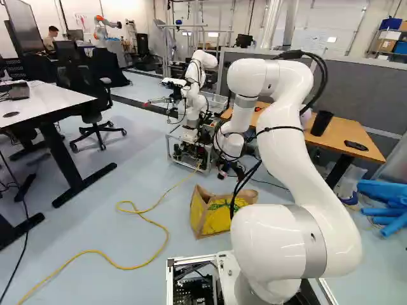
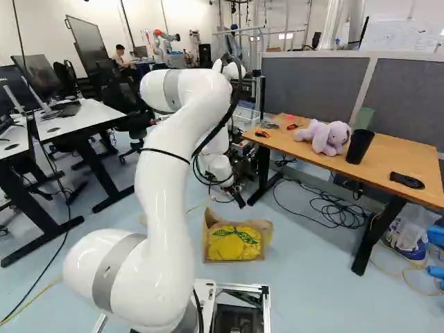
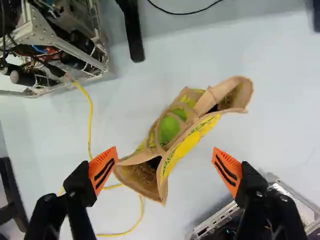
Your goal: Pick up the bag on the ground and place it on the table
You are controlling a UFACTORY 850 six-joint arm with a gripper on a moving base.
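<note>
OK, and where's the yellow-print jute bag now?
The jute bag stands on the floor just ahead of the base, left of the wooden table in the right base view. In the wrist view it shows beyond the open jaws.

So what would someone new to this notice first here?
Probably the big white arm filling much of both base views. Next, the bright yellow-patterned bag on the floor ahead of the base, then the purple stuffed elephant on the wooden table.
</note>
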